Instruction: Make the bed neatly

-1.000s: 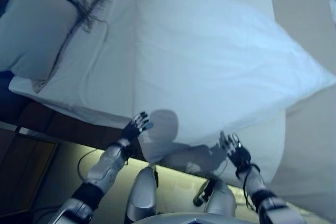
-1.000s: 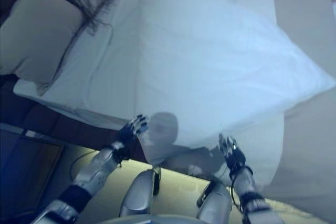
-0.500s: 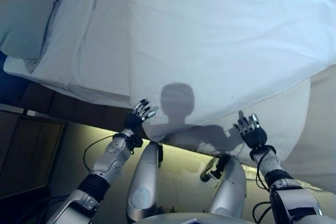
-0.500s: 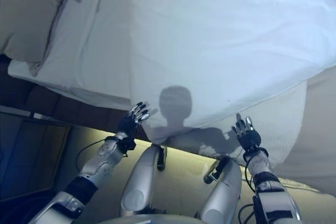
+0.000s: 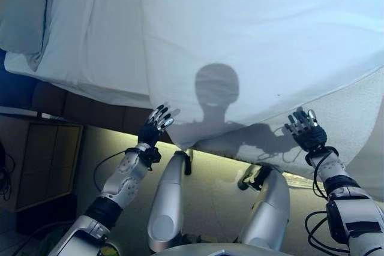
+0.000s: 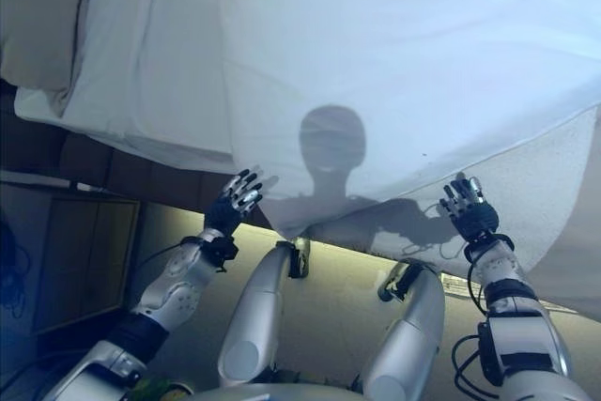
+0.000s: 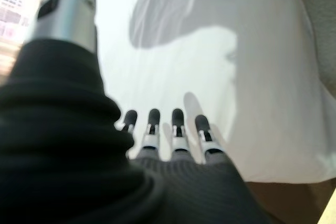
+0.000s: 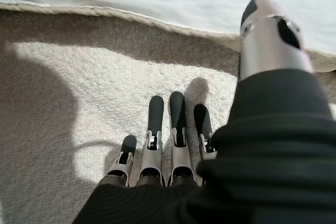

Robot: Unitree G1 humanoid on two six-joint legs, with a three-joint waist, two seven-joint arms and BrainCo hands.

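Note:
A large white duvet (image 5: 258,46) lies on the bed, its near edge hanging over the mattress side. My left hand (image 5: 156,125) is open just below the duvet's near left corner, fingers straight toward the white cloth (image 7: 210,77). My right hand (image 5: 307,129) is open at the near right, fingers straight against the textured mattress cover (image 8: 79,87) under the duvet's seam (image 8: 131,15). Neither hand holds anything. A white sheet (image 5: 96,34) covers the bed to the left of the duvet.
A grey-beige pillow (image 6: 33,25) lies at the far left of the bed. A dark bed frame (image 5: 78,107) runs under the mattress at left, with a wooden nightstand (image 5: 48,160) beside it. The floor (image 5: 216,190) lies below me.
The camera has tilted down, so the bed has shifted up in view. Both hands stay open at the duvet's near edge; the right hand has moved outward to the right.

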